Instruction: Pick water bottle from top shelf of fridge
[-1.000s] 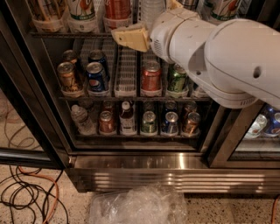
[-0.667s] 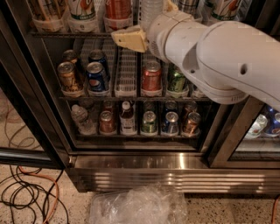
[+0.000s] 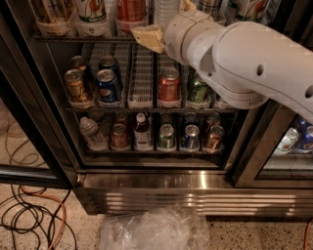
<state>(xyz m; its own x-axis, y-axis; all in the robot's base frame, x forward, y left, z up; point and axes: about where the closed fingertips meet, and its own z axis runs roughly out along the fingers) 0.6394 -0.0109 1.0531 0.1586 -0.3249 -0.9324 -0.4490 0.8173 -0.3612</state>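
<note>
The water bottle stands on the top shelf of the fridge. Only its clear ribbed lower body shows at the top edge; the cap and label are out of view. My gripper, with tan pads, is at the bottle's lower body, reaching in from the right on the thick white arm. Tall drink cans stand to the left of the bottle on the same shelf.
The middle rack holds short soda cans. The lower rack holds more cans, a small squat clear bottle and a brown-drink bottle. A dark door frame stands at right. A crumpled plastic bag and cables lie on the floor.
The arm has shifted slightly, bringing the gripper closer around the bottle. The bottle and the cans have not moved.
</note>
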